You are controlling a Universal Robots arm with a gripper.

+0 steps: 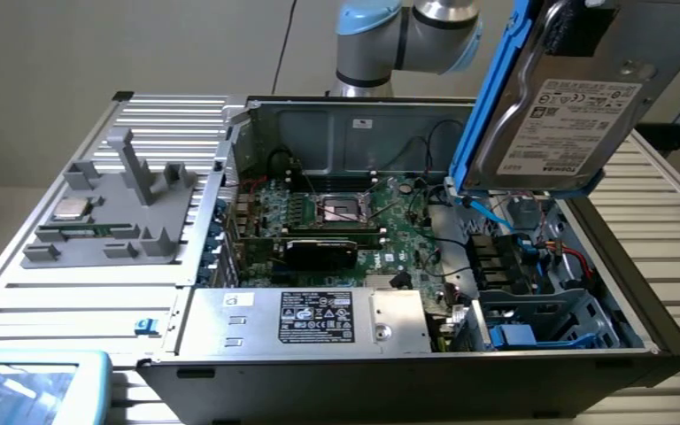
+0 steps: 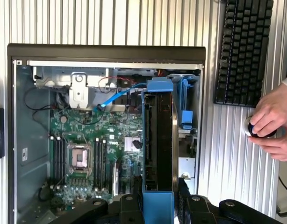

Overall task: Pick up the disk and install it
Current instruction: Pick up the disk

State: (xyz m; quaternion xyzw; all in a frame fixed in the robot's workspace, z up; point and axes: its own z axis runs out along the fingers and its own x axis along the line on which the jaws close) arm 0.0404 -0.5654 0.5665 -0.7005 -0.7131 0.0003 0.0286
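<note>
Disk (image 1: pixel 570 106): held upright well above the open computer case (image 1: pixel 653 328), over the case's drive bay (image 1: pixel 552 323)
Hand (image 2: pixel 157 198): pinched on the end of the blue carrier, one finger on either side
Handling: judged stiff, fairly heavy for its size and sensitive to shock; the bare metal is likely slick
Hold: best taken by the plastic carrier, with the label face and connector edge left clear

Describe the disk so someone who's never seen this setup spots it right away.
Find the open computer case. Tilted above its side at the exterior view's right is the disk: grey metal, white label, blue frame, unlike the silver box with a black label inside.
</note>
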